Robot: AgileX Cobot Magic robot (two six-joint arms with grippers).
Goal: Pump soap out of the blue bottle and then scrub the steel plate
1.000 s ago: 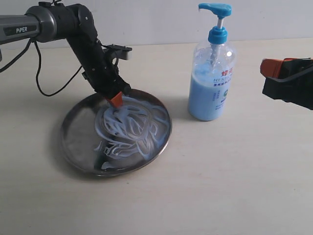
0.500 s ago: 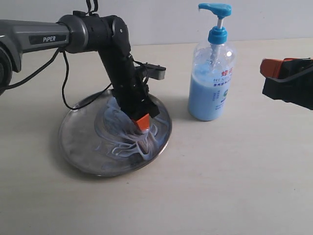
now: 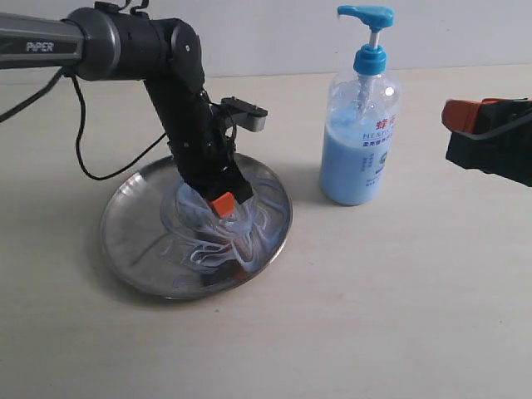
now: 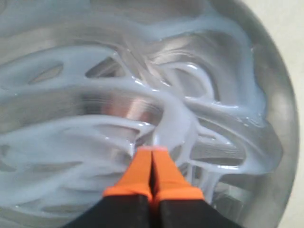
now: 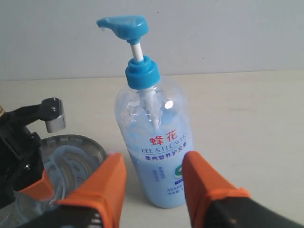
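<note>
The round steel plate (image 3: 125,241) lies left of centre, its bowl covered in swirly pale-blue soap (image 3: 249,229). My left gripper (image 3: 222,204) is shut with nothing in it, orange tips pressed into the soap (image 4: 71,137) near the plate's middle (image 4: 266,190); the tips (image 4: 152,151) touch the smeared metal. The blue bottle (image 3: 360,145) stands upright right of the plate, pump head up. My right gripper (image 3: 465,116) hangs open at the right edge, away from the bottle. Its orange fingers (image 5: 107,183) frame the bottle (image 5: 156,152) from a distance.
A black cable (image 3: 108,170) trails from the left arm over the table behind the plate. The left arm's camera block (image 3: 245,112) juts out above the plate's back right rim. Bare beige tabletop (image 3: 374,316) stretches in front.
My left gripper swept across the plate from its back left rim to the right, then back toward the middle, smearing the soap into new swirls. The right gripper and bottle stayed put.
</note>
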